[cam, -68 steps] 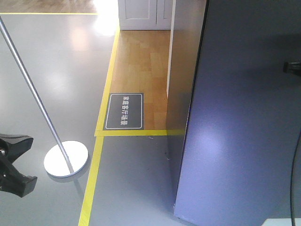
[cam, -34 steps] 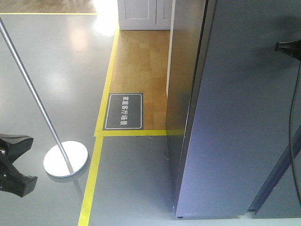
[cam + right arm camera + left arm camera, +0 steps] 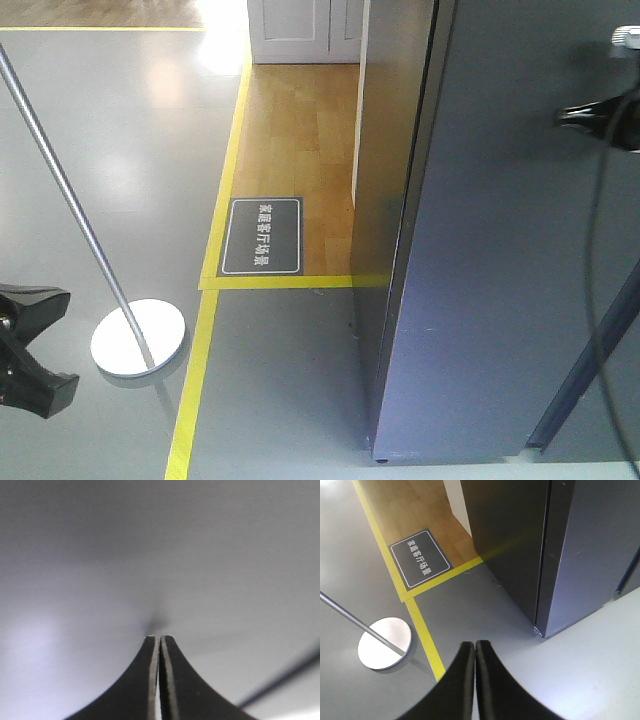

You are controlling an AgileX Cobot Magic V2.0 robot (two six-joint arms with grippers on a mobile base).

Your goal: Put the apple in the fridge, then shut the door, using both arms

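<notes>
The fridge (image 3: 392, 190) stands at the right, its dark side wall facing me. Its door (image 3: 500, 260) shows its matte grey outer face and lies almost flush against the fridge front; a thin seam runs between them (image 3: 547, 555). My right gripper (image 3: 572, 116) is shut, its tips clear of the door's outer face (image 3: 160, 580), with nothing between its fingers (image 3: 170, 680). My left gripper (image 3: 475, 643) is shut and empty, hanging low over the grey floor left of the fridge (image 3: 505, 545). The apple is out of view.
A silver pole on a round metal base (image 3: 138, 338) stands at the left. Yellow floor tape (image 3: 195, 390) frames a dark floor sign (image 3: 263, 236) and wooden flooring. White panelled room doors (image 3: 300, 30) are at the back. A dark cable (image 3: 598, 300) hangs before the door.
The door has swung in toward the fridge until the gap is nearly gone. My right gripper has travelled left and slightly down, away from the door. The left gripper has stayed put.
</notes>
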